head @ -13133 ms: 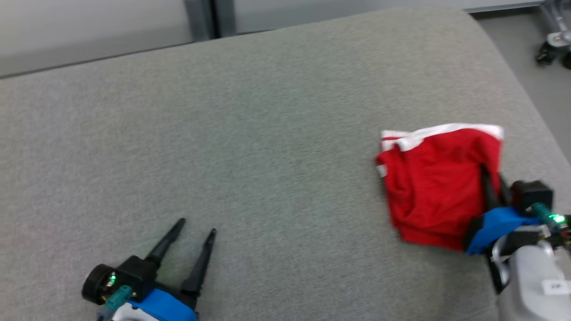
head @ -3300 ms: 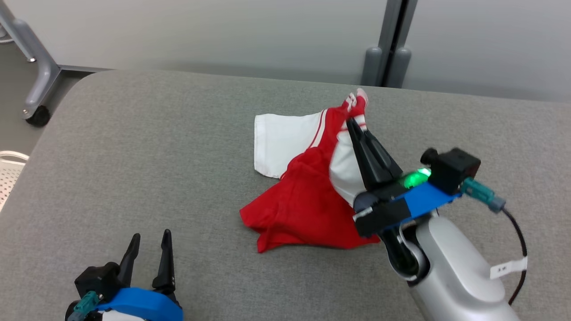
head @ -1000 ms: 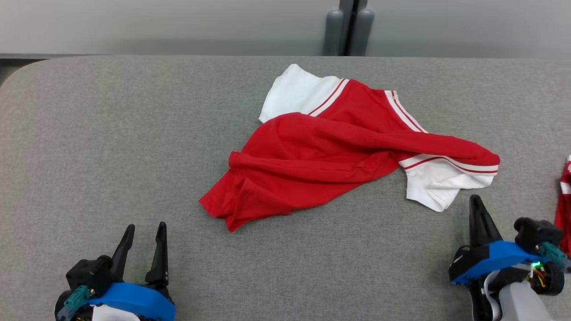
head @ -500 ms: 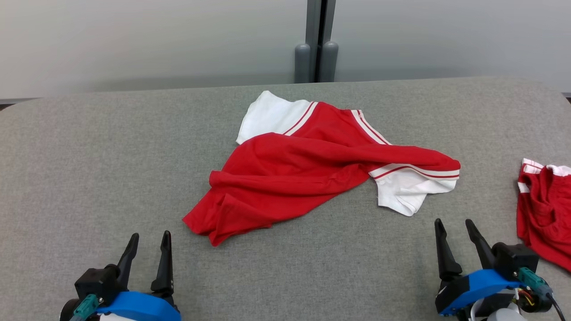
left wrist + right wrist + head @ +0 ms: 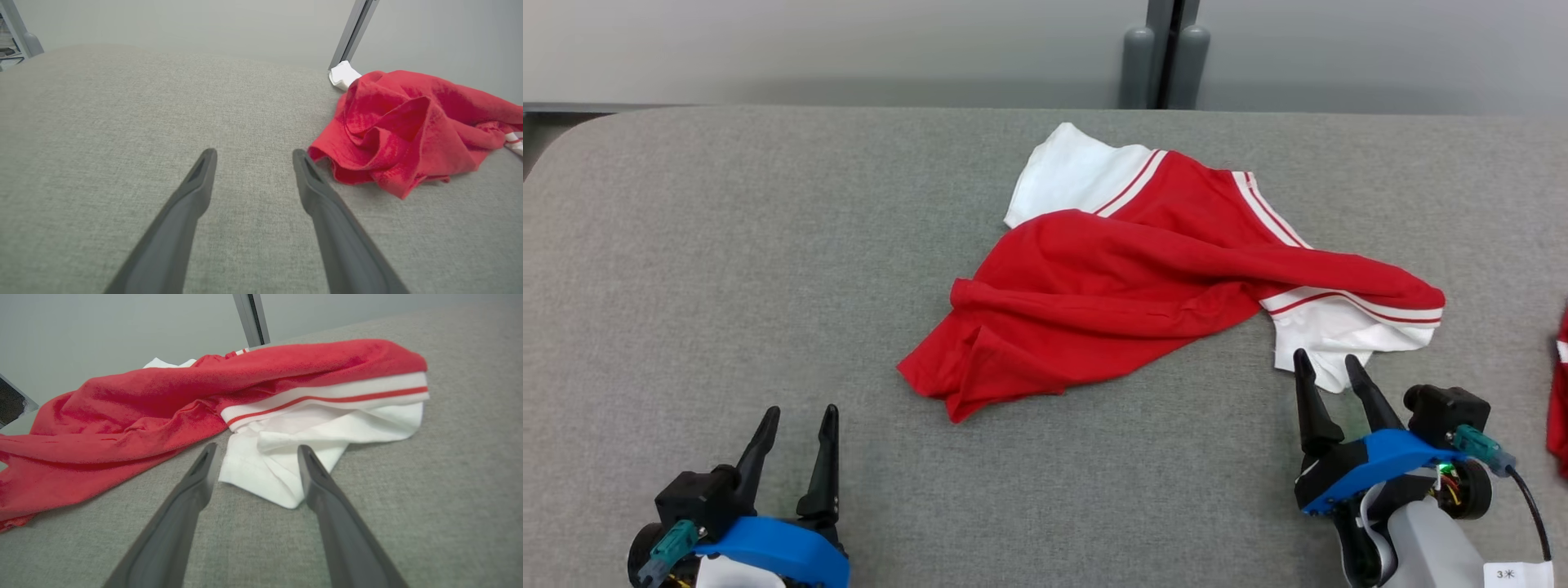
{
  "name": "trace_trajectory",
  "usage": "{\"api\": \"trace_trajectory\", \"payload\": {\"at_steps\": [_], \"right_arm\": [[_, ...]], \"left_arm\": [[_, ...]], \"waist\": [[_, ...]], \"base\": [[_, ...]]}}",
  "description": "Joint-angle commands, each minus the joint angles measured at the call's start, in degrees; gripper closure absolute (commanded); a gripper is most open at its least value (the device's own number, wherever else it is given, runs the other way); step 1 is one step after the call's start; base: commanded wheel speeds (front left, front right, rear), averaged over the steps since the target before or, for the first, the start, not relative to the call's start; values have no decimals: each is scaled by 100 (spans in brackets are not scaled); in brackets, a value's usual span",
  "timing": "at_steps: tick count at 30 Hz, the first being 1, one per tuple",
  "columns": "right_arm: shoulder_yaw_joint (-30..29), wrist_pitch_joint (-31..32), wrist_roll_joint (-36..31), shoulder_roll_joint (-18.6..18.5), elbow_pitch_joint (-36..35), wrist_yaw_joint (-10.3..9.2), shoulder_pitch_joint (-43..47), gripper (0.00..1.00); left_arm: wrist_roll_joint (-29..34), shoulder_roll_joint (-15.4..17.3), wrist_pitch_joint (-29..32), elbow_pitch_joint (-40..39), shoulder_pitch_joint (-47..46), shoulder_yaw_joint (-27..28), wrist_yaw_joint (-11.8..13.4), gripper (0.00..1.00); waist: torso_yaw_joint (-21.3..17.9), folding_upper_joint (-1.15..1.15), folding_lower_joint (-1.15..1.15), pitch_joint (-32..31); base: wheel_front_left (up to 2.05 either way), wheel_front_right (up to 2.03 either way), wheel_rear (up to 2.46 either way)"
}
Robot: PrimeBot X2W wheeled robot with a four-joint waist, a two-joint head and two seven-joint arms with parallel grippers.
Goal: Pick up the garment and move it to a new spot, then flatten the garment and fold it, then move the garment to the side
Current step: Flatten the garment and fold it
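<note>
A: Where's the garment (image 5: 1143, 286)?

B: Crumpled near the middle of the grey tabletop (image 5: 727, 269), its red body bunched in folds.

A: And the right gripper (image 5: 1325, 357)?

B: Fingers spread, nothing between them. Its tips sit just at the nearer white sleeve (image 5: 286, 457) (I cannot tell if they touch it).

A: The left gripper (image 5: 800, 411)?

B: Spread wide too, holding nothing, low on the left, apart from the garment.

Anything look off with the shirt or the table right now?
The red shirt with white sleeves lies twisted and bunched on the grey fabric table, not flat: its red body is rolled into a ridge over one white sleeve. A second red garment pokes in at the head view's right edge.
</note>
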Motion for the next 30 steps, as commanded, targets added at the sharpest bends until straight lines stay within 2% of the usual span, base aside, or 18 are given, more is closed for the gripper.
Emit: {"api": "trace_trajectory", "payload": {"at_steps": [1, 9, 15, 22, 23, 24, 25, 26, 27, 28, 30], "right_arm": [[-29, -17, 114, -26, 104, 0, -128, 0], [-279, -15, 201, -28, 389, 0, -311, 0], [-628, -15, 184, -27, 370, 0, -343, 0], [-707, -15, 163, -28, 419, 0, -369, 0], [-734, -15, 152, -28, 410, 0, -375, 15], [-777, -15, 165, -28, 402, 0, -380, 40], [-811, -16, 162, -29, 395, 0, -382, 58], [-832, -16, 138, -27, 385, 0, -377, 67], [-860, -16, 110, -26, 368, 0, -366, 97], [-906, -16, 99, -29, 347, 0, -349, 100], [-972, -16, 87, -29, 289, 0, -299, 100]], "left_arm": [[-47, 64, -16, -18, -100, -47, 7, 0], [-172, 189, -16, -22, -144, -101, 7, 0], [-147, 214, -16, -61, -147, -197, 7, 0], [-161, 239, -16, -69, -184, -309, 7, 0], [-167, 240, -16, -71, -185, -318, 7, 0], [-169, 240, -16, -70, -185, -330, 7, 0], [-176, 241, -16, -62, -180, -338, 7, 0], [-179, 245, -16, -53, -173, -341, 7, 0], [-178, 248, -16, -45, -163, -339, 7, 0], [-178, 249, -16, -38, -146, -329, 7, 0], [-172, 244, -16, -25, -104, -295, 7, 0]], "waist": [[161, 0, 0, 135], [323, 0, 0, 258], [296, 0, 0, 264], [270, 0, 0, 281], [268, 0, 0, 284], [268, 0, 0, 285], [268, 0, 0, 283], [268, 0, 0, 278], [264, 0, 0, 270], [257, 0, 0, 262], [231, 0, 0, 234]], "base": [[0, 0, 0], [0, 0, 0], [0, 0, 0], [0, 0, 0], [0, 0, 0], [0, 0, 0], [0, 0, 0], [0, 0, 0], [0, 0, 0], [0, 0, 0], [0, 0, 0]]}}
